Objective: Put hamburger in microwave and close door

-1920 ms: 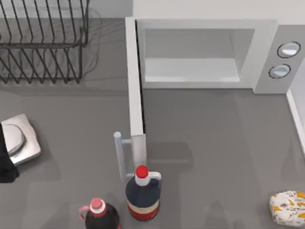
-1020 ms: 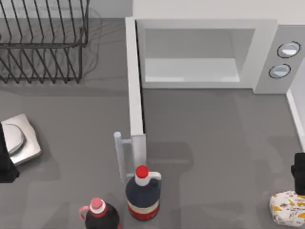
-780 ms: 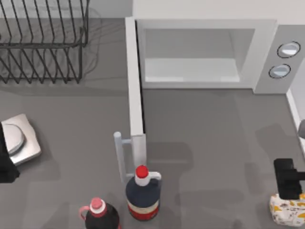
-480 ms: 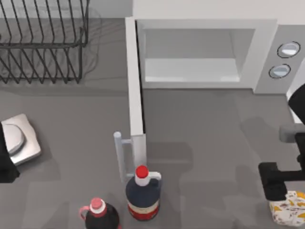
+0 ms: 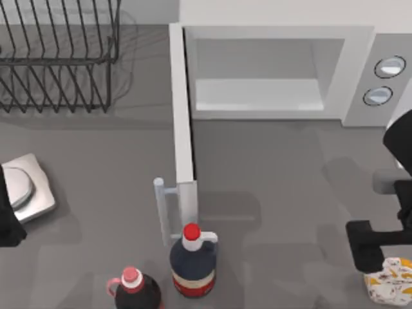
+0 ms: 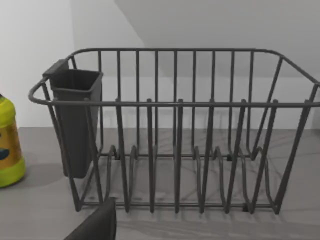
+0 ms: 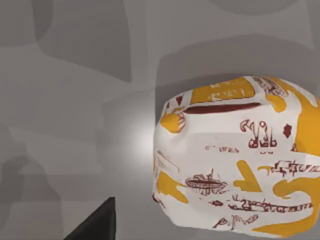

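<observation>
Right gripper (image 5: 372,252) hovers just beside the hamburger (image 5: 390,289) at the desk's (image 5: 283,193) near right corner — whether its fingers are spread I cannot tell. To grasp well, centre over the lump and close gently (the wrapping looks soft). It's a rounded cream-white bundle with orange-yellow blotches and dark red print. The microwave (image 5: 360,64) waits, door (image 5: 181,116) swung open. Left arm sits parked at the left edge.
</observation>
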`<state>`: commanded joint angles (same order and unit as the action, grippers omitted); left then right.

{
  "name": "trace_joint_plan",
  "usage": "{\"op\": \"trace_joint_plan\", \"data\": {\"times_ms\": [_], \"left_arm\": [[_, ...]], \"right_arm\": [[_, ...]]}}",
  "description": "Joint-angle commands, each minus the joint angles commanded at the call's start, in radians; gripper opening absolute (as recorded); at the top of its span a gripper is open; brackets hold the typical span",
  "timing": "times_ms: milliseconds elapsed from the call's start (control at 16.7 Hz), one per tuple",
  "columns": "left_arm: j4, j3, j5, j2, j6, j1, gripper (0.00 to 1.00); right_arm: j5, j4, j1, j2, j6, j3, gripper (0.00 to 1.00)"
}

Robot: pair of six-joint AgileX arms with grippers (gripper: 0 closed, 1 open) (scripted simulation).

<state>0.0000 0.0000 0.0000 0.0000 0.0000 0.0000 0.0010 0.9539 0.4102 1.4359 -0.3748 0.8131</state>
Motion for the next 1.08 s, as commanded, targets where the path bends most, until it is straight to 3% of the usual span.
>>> {"op": "trace_joint_plan", "data": {"times_ms": [480, 840, 1080], "left_arm": [[0.000, 0.000, 0.000, 0.000, 0.000, 0.000, 1.00], [0.000, 0.000, 0.000, 0.000, 0.000, 0.000, 1.00], [0.000, 0.000, 0.000, 0.000, 0.000, 0.000, 1.00]], "right_arm": [[0.000, -0.333, 0.005, 0.165, -0.006, -0.159, 1.00], [0.000, -0.367, 0.006, 0.187, -0.007, -0.179, 1.00], [0.000, -0.367, 0.006, 0.187, -0.007, -0.179, 0.70]]}}
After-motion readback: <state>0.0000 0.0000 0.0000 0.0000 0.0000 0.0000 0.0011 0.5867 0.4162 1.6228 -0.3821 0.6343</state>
